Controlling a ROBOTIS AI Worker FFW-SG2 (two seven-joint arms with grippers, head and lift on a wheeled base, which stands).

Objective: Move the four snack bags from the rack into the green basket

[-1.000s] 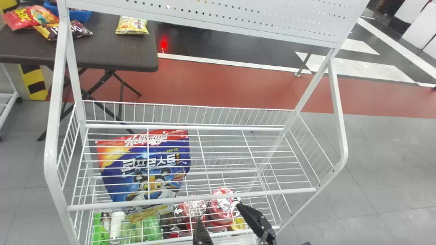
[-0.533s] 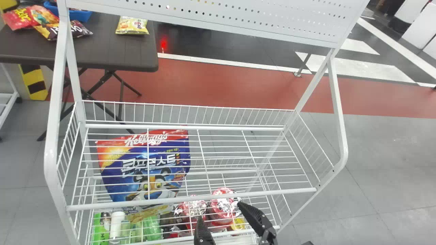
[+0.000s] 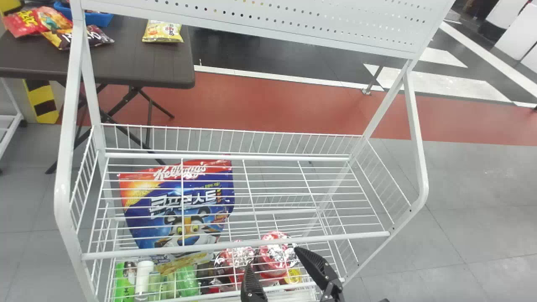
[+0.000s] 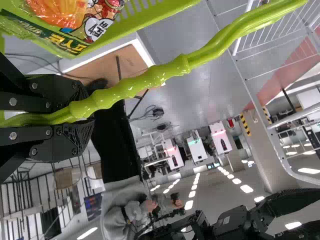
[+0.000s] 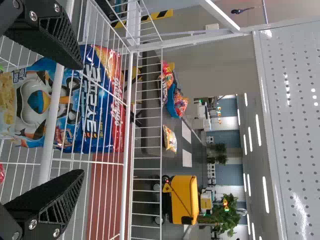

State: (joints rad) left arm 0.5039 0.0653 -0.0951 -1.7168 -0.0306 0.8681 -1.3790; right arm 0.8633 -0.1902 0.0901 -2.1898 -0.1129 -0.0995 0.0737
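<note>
In the head view my right gripper [image 3: 273, 259] stands open at the bottom edge, over the front of the white rack [image 3: 235, 244]. In the right wrist view the right gripper [image 5: 81, 120] has nothing between its fingers; a blue and red bag [image 5: 92, 107] lies beyond them, behind wires. From above, that bag [image 3: 180, 209] shows through the upper shelf's wires at the left. The left wrist view has my left gripper [image 4: 82, 114] shut on the green basket's handle [image 4: 175, 70]. An orange and green snack bag [image 4: 60, 15] lies in the green basket [image 4: 160, 14].
Under the rack's upper wires are a white bottle [image 3: 144, 274], green packs [image 3: 186, 279] and red foil-topped items [image 3: 275, 256]. A perforated panel [image 3: 293, 25] spans the rack's top. Behind stands a dark table [image 3: 134, 63] with snack bags.
The right gripper has barely moved in the head view, still with its fingers apart. A red light beyond the rack has gone out.
</note>
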